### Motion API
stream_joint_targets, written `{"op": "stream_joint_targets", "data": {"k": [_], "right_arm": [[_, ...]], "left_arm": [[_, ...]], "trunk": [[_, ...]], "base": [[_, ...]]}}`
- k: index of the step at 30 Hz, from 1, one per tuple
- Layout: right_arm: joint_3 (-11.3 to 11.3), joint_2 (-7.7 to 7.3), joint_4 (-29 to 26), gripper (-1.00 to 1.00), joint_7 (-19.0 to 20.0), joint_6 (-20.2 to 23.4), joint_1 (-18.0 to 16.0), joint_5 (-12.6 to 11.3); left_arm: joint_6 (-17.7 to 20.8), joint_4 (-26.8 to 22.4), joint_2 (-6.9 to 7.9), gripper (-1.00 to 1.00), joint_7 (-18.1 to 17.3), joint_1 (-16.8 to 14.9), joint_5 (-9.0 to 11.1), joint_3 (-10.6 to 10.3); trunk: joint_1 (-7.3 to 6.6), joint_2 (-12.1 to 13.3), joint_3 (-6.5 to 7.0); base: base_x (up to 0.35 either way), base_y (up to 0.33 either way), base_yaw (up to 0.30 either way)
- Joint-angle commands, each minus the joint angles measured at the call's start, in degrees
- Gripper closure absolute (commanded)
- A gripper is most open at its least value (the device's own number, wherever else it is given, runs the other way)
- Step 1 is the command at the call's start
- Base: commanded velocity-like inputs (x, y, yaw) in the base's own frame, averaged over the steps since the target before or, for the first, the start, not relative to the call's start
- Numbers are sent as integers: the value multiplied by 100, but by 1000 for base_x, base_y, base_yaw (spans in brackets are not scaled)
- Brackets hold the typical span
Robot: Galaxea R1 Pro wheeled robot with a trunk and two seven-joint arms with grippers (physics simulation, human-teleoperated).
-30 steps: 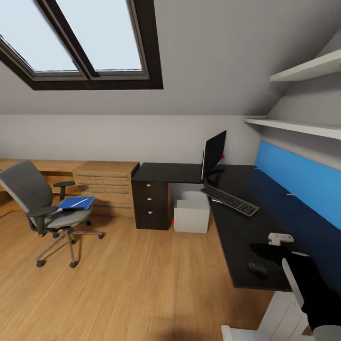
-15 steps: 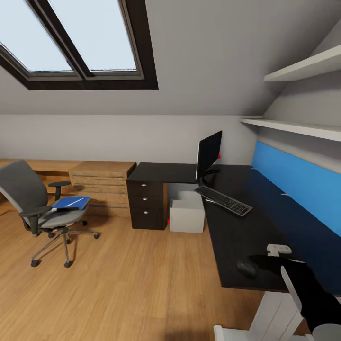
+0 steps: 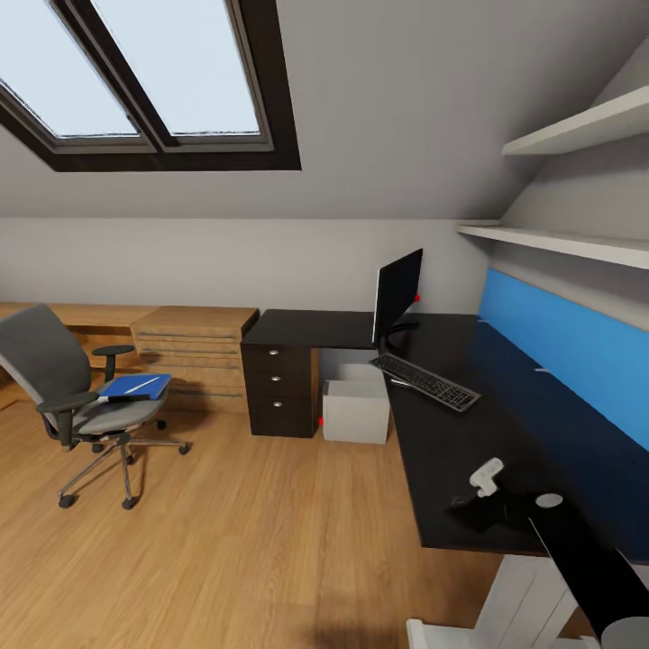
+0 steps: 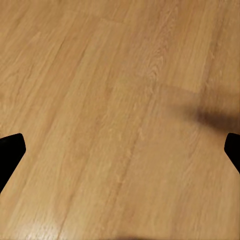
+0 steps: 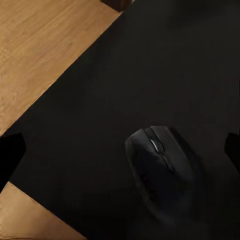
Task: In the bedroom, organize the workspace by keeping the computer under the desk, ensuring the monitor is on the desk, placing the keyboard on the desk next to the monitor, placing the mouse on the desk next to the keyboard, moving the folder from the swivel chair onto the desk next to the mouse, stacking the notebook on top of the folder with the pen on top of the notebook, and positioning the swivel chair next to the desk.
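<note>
A small black mouse [image 5: 162, 172] lies on the black desk [image 3: 451, 433] near its front edge. My right gripper [image 5: 120, 152] hangs open just above it, one fingertip on each side. In the head view the right gripper [image 3: 478, 507] covers that spot. The keyboard [image 3: 424, 380] lies in front of the monitor [image 3: 397, 293]. The computer [image 3: 356, 410] stands under the desk. On the swivel chair [image 3: 54, 370] at the left rests the blue folder [image 3: 135, 388] with the white pen [image 3: 141, 384] on top. I cannot make out the notebook. My left gripper [image 4: 120, 150] is open over the floor.
A light wood chest [image 3: 194, 351] stands between chair and desk. A blue back panel [image 3: 559, 351] and white shelves [image 3: 568, 239] line the right wall. A wide stretch of wood floor [image 3: 252, 532] separates chair and desk.
The camera panned right at first, then held still. My right gripper has swung left and down over the mouse, which showed beside it half a second ago.
</note>
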Motion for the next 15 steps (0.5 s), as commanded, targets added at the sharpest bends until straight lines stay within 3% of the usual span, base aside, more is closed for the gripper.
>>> {"op": "stream_joint_targets", "data": {"k": [1,5,9,15], "right_arm": [[-11,1,-6,-100,108,-32,-3,63],[-13,-2,22,-100,334,-256,-3,121],[-116,128,-109,-100,337,-175,-20,-13],[-158,316,-141,-100,337,-185,-20,-18]], "left_arm": [[-22,3,-3,-100,-13,-4,40,14],[-26,3,-2,-100,-13,-4,40,14],[-45,-6,-41,-100,-4,-26,31,14],[-45,-6,-3,-100,-4,-29,31,1]], "trunk": [[0,-4,-7],[0,-4,-7],[0,-4,-7],[0,-4,-7]], "base": [[0,0,0],[0,0,0],[0,0,0],[0,0,0]]}}
